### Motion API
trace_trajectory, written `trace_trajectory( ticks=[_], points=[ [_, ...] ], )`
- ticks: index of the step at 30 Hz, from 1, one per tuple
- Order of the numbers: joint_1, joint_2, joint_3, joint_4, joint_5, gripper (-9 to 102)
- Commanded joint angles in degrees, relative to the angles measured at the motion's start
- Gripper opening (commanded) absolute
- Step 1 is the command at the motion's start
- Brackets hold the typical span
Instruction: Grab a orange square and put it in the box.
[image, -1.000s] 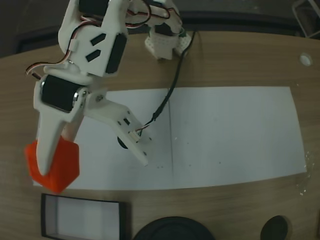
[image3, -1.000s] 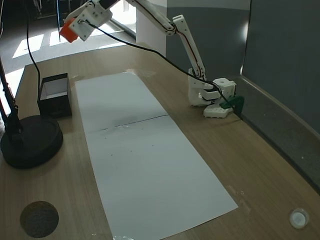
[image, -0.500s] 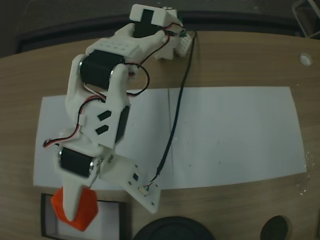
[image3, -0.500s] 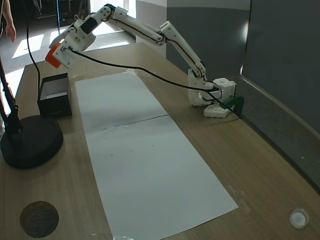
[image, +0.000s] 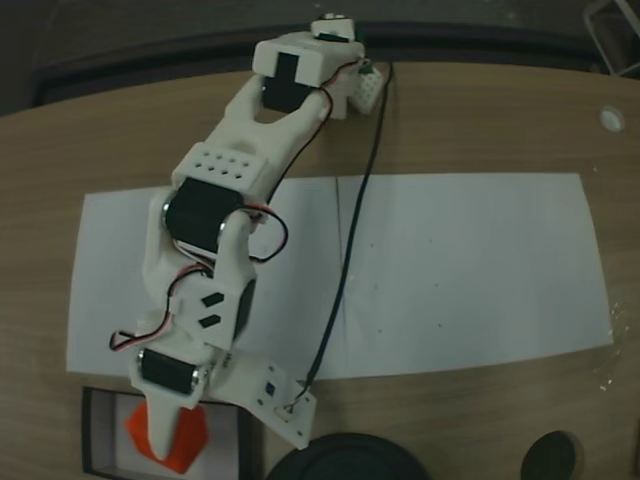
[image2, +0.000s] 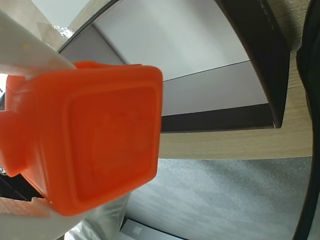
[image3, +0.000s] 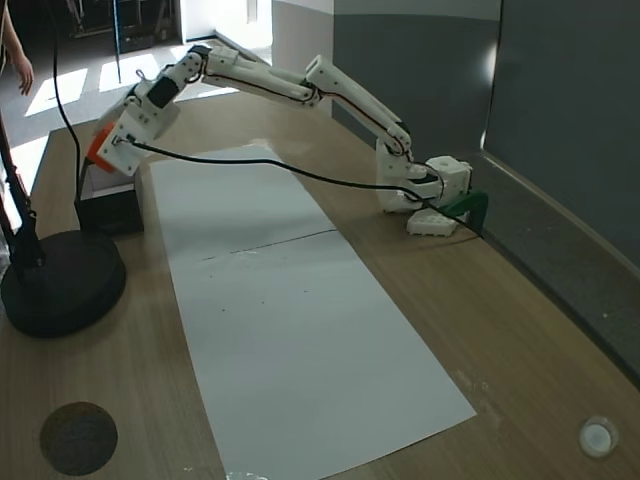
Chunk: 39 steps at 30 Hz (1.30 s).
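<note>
A wooden counter (image: 480, 130) fills both fixed views, and a long white paper sheet (image: 460, 270) is laid across its middle. The white arm (image: 215, 215) is seen stretched from its base at the top centre of the top-down fixed view down to the lower left of the frame; in the side fixed view it reaches from the right of centre to the upper left (image3: 270, 85). A round black disc (image3: 60, 285) is seen at the left of the side view, just beside the box (image3: 105, 205). The box (image: 95, 440) lies at the lower left edge of the top-down view, off the paper. The gripper (image: 165, 445) is held over the box's white floor, closed on the orange square (image: 165, 440). In the wrist view the square (image2: 95, 145) is shown large at the left, pinched between the white fingers (image2: 30, 47), with the box's black rim (image2: 260, 60) beyond it at the upper right.
</note>
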Motion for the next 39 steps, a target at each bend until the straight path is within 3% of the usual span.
trace_trajectory(
  ticks=[1,6,13,15,20,23,25,31,39],
  points=[
    [0.4,1.6,-3.9,-1.4,0.4,22],
    [1.6,2.0,-3.9,-1.3,1.4,34],
    [2.1,4.3,-6.9,3.4,4.0,33],
    [1.5,6.7,-9.8,9.1,4.1,28],
    [-4.5,16.0,-20.3,27.5,5.6,1],
    [-11.3,22.2,-25.8,40.0,4.5,0],
    [-14.0,26.5,-25.7,40.9,5.4,0],
    [-16.6,44.2,-14.2,40.7,11.1,0],
    [-27.8,76.4,20.7,40.2,10.7,0]
  ],
)
